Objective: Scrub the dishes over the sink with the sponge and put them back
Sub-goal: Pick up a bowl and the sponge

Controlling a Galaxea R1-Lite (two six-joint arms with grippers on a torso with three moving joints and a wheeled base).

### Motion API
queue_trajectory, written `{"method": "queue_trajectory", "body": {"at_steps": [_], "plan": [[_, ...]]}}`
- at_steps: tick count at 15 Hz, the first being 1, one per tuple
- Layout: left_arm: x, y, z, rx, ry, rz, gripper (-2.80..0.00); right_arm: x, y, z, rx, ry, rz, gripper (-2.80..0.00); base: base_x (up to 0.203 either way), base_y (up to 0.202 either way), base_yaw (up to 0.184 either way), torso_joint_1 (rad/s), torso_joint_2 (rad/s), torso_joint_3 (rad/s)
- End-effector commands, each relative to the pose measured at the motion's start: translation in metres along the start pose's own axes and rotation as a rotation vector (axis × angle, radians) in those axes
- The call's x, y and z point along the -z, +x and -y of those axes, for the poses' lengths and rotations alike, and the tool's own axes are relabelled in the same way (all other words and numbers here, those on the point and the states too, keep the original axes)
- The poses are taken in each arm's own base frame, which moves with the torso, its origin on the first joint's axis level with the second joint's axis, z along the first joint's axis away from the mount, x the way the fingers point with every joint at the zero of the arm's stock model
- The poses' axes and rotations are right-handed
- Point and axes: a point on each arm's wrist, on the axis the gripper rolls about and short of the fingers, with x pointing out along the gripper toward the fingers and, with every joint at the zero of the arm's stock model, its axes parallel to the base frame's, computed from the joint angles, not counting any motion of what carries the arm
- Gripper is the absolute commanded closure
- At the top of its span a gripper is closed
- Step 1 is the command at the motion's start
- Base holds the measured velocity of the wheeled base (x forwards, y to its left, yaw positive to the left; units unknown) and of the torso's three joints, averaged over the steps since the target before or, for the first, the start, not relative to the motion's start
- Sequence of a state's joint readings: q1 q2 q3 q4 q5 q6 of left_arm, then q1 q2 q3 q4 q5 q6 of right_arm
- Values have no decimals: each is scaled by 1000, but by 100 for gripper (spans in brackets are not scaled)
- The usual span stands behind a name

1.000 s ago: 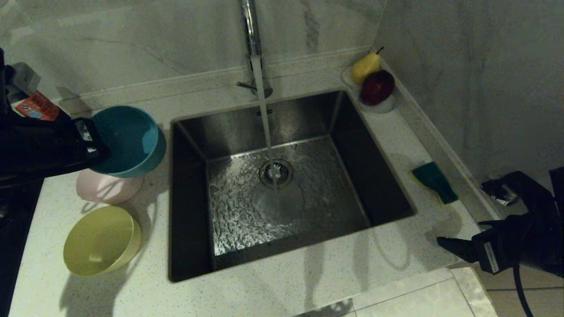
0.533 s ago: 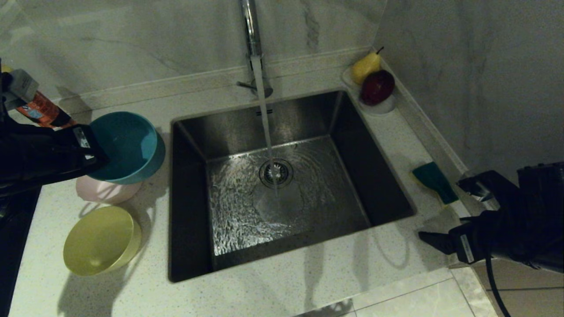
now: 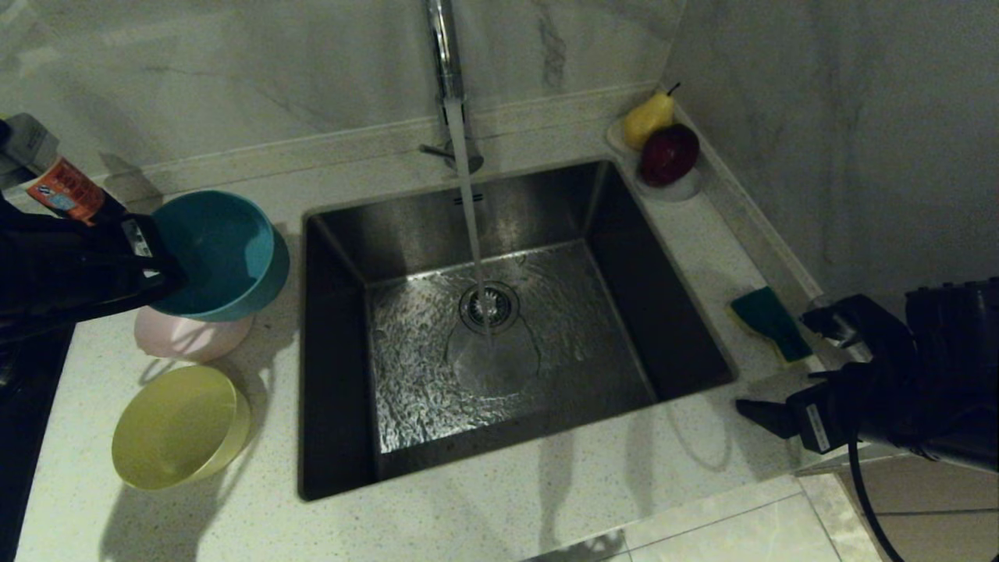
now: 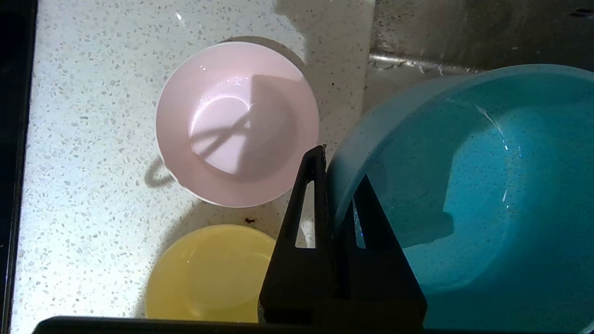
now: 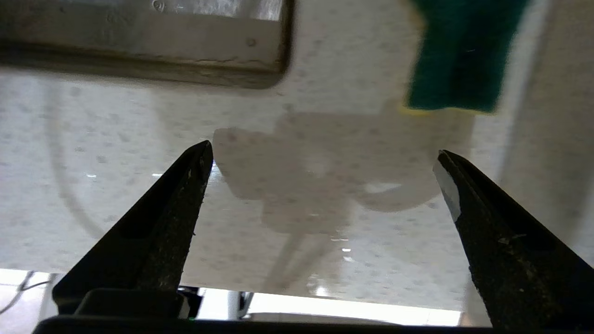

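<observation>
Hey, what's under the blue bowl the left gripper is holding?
The pink bowl sits on the counter partly beneath the raised blue bowl. Its far side is hidden in the head view; the left wrist view shows it empty.

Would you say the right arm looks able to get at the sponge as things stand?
Probably yes. The right gripper hangs over bare countertop with its jaws wide apart, and the sponge lies just ahead of it, beside the sink, with nothing between them.
</observation>
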State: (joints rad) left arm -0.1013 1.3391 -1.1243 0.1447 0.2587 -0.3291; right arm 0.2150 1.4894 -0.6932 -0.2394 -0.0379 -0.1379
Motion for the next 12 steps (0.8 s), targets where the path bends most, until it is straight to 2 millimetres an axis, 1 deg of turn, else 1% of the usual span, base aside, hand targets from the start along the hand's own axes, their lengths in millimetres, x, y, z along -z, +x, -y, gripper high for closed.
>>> {"method": "queue_trajectory", "body": {"at_steps": [1,4,8,10,12], "plan": [[-1,-2,0,0,-4,6,0,-1,-3,5,16,-8,14,-280,0,0,0,0,0,0],[-1,-3,-1,1,-4,8,0,-5,-1,11,27,-31,22,-280,0,0,0,0,0,0],[-2,-4,-1,2,-4,12,0,-12,2,12,-6,-61,44,-280,0,0,0,0,0,0],[-2,-6,-1,3,-5,16,0,-10,8,16,-13,-86,34,-280,0,0,0,0,0,0],[-2,-6,-1,3,-5,17,0,-13,14,22,-9,-99,67,-280,0,0,0,0,0,0]]}}
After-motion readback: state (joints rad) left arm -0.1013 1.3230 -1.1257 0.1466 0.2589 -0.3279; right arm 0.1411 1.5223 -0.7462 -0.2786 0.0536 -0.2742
